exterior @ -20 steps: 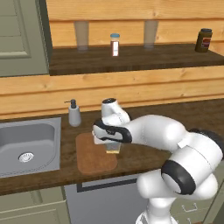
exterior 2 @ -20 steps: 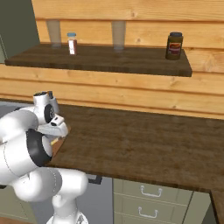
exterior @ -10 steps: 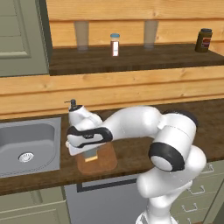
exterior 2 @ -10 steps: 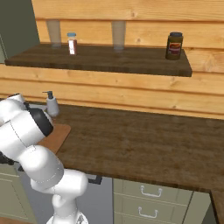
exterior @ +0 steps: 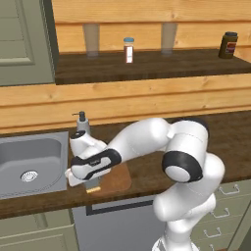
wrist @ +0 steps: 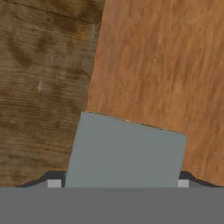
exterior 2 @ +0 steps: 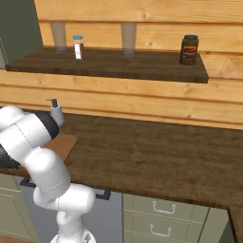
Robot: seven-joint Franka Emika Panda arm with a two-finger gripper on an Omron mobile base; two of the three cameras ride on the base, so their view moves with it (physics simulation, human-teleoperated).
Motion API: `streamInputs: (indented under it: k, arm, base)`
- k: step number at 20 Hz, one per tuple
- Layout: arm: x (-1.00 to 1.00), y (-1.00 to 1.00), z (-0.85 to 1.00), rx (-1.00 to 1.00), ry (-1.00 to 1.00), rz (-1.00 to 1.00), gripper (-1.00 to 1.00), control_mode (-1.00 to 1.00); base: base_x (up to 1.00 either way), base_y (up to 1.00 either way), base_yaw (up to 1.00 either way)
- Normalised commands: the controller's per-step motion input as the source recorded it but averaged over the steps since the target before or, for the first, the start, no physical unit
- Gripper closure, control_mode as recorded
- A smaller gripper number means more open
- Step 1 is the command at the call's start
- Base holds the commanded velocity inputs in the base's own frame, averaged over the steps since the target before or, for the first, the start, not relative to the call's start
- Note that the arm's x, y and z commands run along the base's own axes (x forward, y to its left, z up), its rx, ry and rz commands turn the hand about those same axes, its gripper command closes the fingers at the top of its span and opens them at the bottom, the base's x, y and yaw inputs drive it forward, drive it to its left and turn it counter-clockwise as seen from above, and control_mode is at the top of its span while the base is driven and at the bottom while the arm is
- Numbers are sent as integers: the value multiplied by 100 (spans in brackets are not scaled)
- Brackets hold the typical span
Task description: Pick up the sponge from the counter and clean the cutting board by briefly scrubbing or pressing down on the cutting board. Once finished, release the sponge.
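Note:
My gripper [exterior: 92, 183] is shut on the sponge [wrist: 127, 151], whose grey-blue top lies between the two dark fingertips [wrist: 54, 182] in the hand view. In the left base view a strip of the sponge's [exterior: 94, 188] yellow layer shows under the hand. It sits low over the front left corner of the reddish-brown cutting board [exterior: 117, 179], straddling the board's [wrist: 162, 65] edge and the dark counter [wrist: 41, 74]. In the right base view the arm hides the hand, and part of the cutting board [exterior 2: 62, 144] shows beside it.
A steel sink [exterior: 29, 164] is set into the counter just left of the hand. A soap dispenser [exterior: 82, 123] stands behind the board. The wall shelf [exterior: 147, 63] above holds jars and glasses. The counter [exterior 2: 156, 156] stretches away to the right.
The arm has swung left and toward the counter's front edge, carrying the sponge from the board's middle to its front left corner. The hand sits lower now.

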Motion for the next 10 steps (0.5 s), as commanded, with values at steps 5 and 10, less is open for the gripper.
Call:
streamInputs:
  k: [5, 10]
  arm:
    - [-12, -14, -34, 0, -5, 0, 100, -100]
    - [-5, -14, -30, 0, -4, 0, 100, -100]
  base:
    - [0, 0, 0]
    - [0, 0, 0]
